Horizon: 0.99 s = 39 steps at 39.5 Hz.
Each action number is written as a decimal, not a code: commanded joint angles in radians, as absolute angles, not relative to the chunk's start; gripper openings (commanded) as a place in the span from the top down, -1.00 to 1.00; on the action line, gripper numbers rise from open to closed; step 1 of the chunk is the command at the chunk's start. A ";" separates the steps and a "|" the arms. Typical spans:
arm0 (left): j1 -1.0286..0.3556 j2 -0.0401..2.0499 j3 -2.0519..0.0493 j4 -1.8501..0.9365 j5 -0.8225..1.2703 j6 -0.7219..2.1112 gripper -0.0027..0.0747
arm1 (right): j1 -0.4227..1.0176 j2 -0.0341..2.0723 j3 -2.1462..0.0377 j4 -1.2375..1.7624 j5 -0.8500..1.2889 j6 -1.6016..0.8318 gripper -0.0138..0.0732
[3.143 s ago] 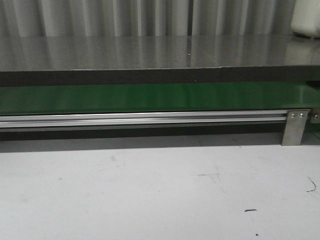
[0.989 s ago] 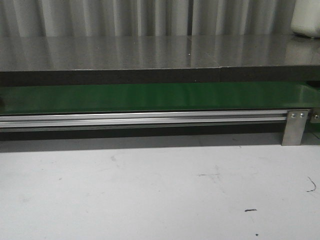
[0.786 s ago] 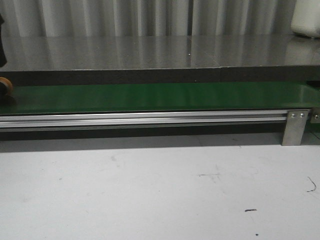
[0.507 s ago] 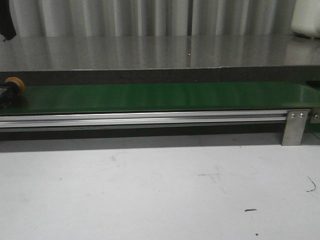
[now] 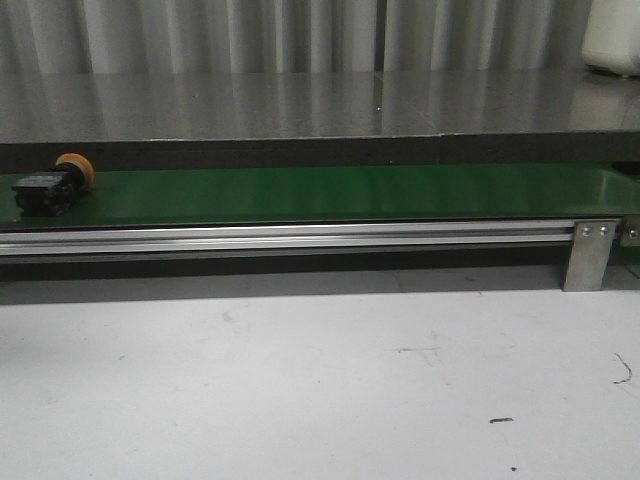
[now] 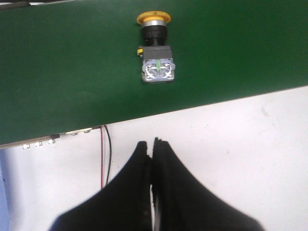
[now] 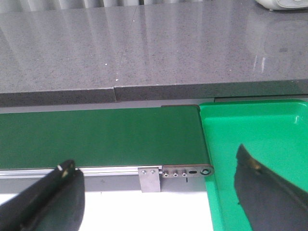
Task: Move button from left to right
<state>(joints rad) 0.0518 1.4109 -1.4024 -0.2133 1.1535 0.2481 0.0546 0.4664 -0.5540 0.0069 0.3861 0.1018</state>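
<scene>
The button point(image 5: 50, 187), a black boxy switch with a round orange-yellow cap, lies on its side at the far left of the green belt point(image 5: 330, 192). It also shows in the left wrist view point(image 6: 155, 55), lying free on the belt. My left gripper point(image 6: 152, 144) is shut and empty over the white table, a short way back from the belt edge and apart from the button. My right gripper point(image 7: 156, 166) is open and empty above the belt's right end point(image 7: 106, 137). Neither gripper shows in the front view.
A bright green tray point(image 7: 255, 139) sits just past the belt's right end. An aluminium rail point(image 5: 290, 238) with a bracket point(image 5: 590, 255) runs along the belt's front. A grey stone ledge point(image 5: 320, 105) lies behind the belt. Red and black wires point(image 6: 103, 154) hang at its left end.
The belt was bare 1 s ago. The button has come in from the left edge and moved right along the belt.
</scene>
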 commanded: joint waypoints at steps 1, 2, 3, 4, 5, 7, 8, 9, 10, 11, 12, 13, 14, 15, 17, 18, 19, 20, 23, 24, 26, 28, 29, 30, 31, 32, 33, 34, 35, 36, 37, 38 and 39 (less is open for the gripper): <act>0.040 1.231 -1.283 -0.224 0.950 0.248 0.99 | 0.049 0.478 -0.589 0.007 0.302 0.095 -0.80; 0.040 1.182 -1.233 -0.224 0.896 0.248 0.99 | 0.049 0.478 -0.589 0.007 0.302 0.095 -0.80; 0.040 1.132 -1.183 -0.224 0.857 0.252 0.99 | 0.049 0.478 -0.589 0.007 0.302 0.095 -0.80; 0.040 1.108 -1.145 -0.224 0.819 0.254 0.99 | 0.049 0.478 -0.589 0.007 0.302 0.095 -0.80; 0.040 1.043 -1.095 -0.219 0.770 0.255 0.99 | 0.049 0.478 -0.589 0.007 0.302 0.095 -0.80; 0.040 0.966 -1.019 -0.211 0.687 0.256 0.99 | 0.049 0.478 -0.589 0.007 0.302 0.095 -0.80; 0.040 0.914 -0.971 -0.205 0.655 0.256 0.99 | 0.049 0.478 -0.589 0.007 0.302 0.095 -0.80; 0.040 0.875 -0.935 -0.203 0.617 0.256 0.99 | 0.049 0.478 -0.589 0.007 0.302 0.095 -0.80; 0.040 0.810 -0.878 -0.203 0.584 0.256 0.99 | 0.049 0.478 -0.589 0.007 0.302 0.095 -0.80; 0.040 0.770 -0.844 -0.203 0.557 0.256 0.99 | 0.049 0.478 -0.589 0.007 0.302 0.095 -0.80; 0.040 0.718 -0.801 -0.203 0.540 0.256 0.99 | 0.049 0.478 -0.589 0.007 0.302 0.095 -0.80; 0.040 0.680 -0.769 -0.203 0.525 0.256 0.99 | 0.049 0.478 -0.589 0.007 0.302 0.095 -0.80; 0.040 0.628 -0.729 -0.203 0.505 0.256 0.99 | 0.049 0.478 -0.589 0.007 0.302 0.095 -0.80; 0.040 0.590 -0.701 -0.203 0.501 0.256 0.99 | 0.049 0.478 -0.589 0.007 0.302 0.095 -0.80; 0.040 0.507 -0.645 -0.203 0.498 0.256 0.99 | 0.049 0.478 -0.589 0.007 0.302 0.095 -0.80; 0.040 0.465 -0.616 -0.203 0.498 0.252 0.99 | 0.049 0.478 -0.589 0.007 0.302 0.095 -0.80; 0.040 0.435 -0.596 -0.203 0.501 0.252 0.99 | 0.049 0.478 -0.589 0.007 0.302 0.095 -0.80; 0.040 0.407 -0.571 -0.203 0.500 0.252 0.99 | 0.049 0.478 -0.589 0.007 0.302 0.095 -0.80; 0.040 0.310 -0.518 -0.203 0.495 0.252 0.99 | 0.049 0.478 -0.589 0.007 0.302 0.095 -0.80; 0.040 0.279 -0.502 -0.203 0.494 0.252 0.99 | 0.049 0.478 -0.589 0.007 0.302 0.095 -0.80; 0.040 0.229 -0.480 -0.203 0.494 0.252 0.99 | 0.049 0.478 -0.589 0.007 0.302 0.095 -0.80; 0.040 0.186 -0.462 -0.203 0.493 0.252 0.99 | 0.049 0.478 -0.589 0.007 0.302 0.095 -0.80; 0.040 0.165 -0.457 -0.203 0.491 0.252 0.99 | 0.049 0.478 -0.589 0.007 0.302 0.095 -0.80; 0.040 0.148 -0.451 -0.203 0.491 0.252 0.99 | 0.049 0.478 -0.589 0.007 0.302 0.095 -0.80; 0.040 0.136 -0.449 -0.203 0.491 0.252 0.99 | 0.049 0.478 -0.589 0.007 0.302 0.095 -0.80; 0.040 0.126 -0.449 -0.206 0.493 0.248 0.99 | 0.049 0.478 -0.589 0.007 0.302 0.095 -0.80; 0.040 0.113 -0.449 -0.221 0.493 0.248 0.99 | 0.049 0.478 -0.589 0.007 0.302 0.095 -0.80; 0.040 0.106 -0.449 -0.232 0.493 0.248 0.99 | 0.049 0.478 -0.589 0.007 0.302 0.095 -0.80; 0.040 0.102 -0.449 -0.232 0.493 0.248 0.99 | 0.049 0.478 -0.589 0.007 0.302 0.095 -0.80; 0.040 0.099 -0.447 -0.232 0.493 0.248 0.99 | 0.049 0.478 -0.589 0.007 0.302 0.095 -0.80; 0.040 0.099 -0.447 -0.232 0.493 0.248 0.99 | 0.049 0.478 -0.589 0.007 0.302 0.095 -0.80; 0.040 0.099 -0.447 -0.232 0.493 0.248 0.99 | 0.049 0.478 -0.589 0.007 0.302 0.095 -0.80; 0.040 0.099 -0.447 -0.232 0.493 0.248 0.99 | 0.049 0.478 -0.589 0.007 0.302 0.095 -0.80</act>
